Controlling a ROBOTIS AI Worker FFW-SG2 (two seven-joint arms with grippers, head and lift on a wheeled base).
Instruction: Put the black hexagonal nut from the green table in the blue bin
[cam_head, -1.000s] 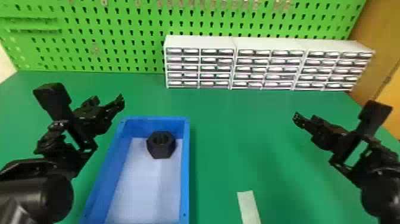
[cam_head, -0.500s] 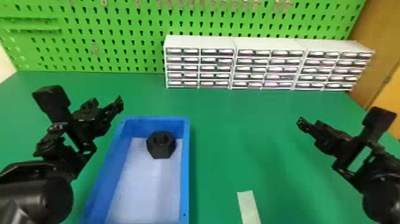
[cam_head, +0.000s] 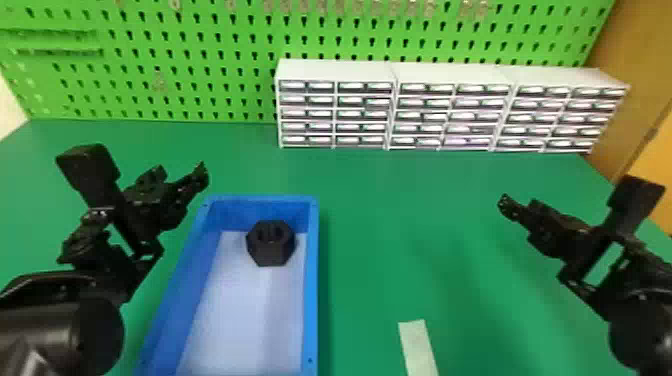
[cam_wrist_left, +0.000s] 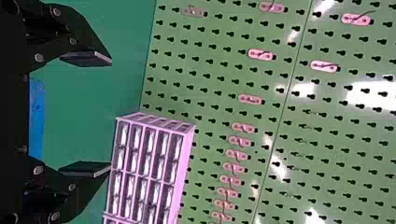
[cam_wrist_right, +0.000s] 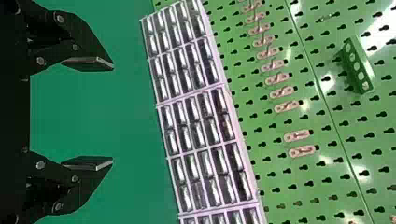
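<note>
If gripping black hexagonal nut (cam_head: 271, 245) inside blue bin (cam_head: 311, 280) near far end, pinch opposite flats; expect stiff, heavy, possibly slippery feel; note left gripper (cam_wrist_left: 111, 114) and right gripper (cam_wrist_right: 113, 115) with jaws spread, empty.

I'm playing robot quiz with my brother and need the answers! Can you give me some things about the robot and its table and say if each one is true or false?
1. The black hexagonal nut is inside the blue bin. True.
2. The left gripper is squeezing the nut. False: its fingers are open, and the nut sits in the bin.
3. The right gripper is open. True.
4. The pale strip lies in the bin. False: it lies on the green table, to the right of the bin.
5. The white drawer units stand in front of the green pegboard. True.
</note>
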